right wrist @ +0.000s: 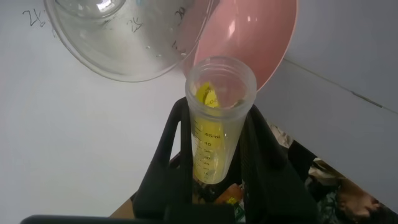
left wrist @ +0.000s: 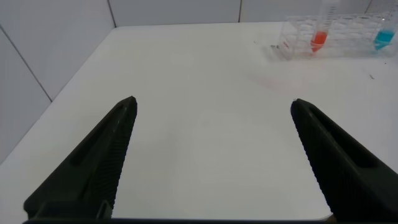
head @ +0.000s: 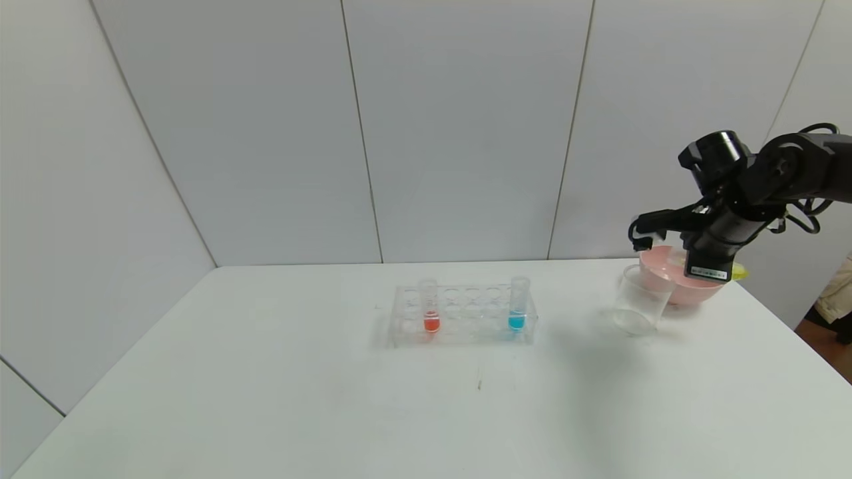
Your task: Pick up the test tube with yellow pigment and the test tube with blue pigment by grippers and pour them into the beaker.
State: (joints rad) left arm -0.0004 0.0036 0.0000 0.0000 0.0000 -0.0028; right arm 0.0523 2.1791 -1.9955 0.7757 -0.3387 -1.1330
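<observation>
My right gripper is shut on the test tube with yellow pigment, which has printed graduations and yellow liquid inside. It holds the tube tilted above the pink bowl's rim, right beside the beaker. In the head view the gripper hides part of the tube. The test tube with blue pigment stands upright at the right end of the clear rack. My left gripper is open and empty over the table's left part, out of the head view.
A pink bowl sits just behind the beaker near the table's right edge. A tube with red-orange liquid stands at the rack's left end. White wall panels close the back and left.
</observation>
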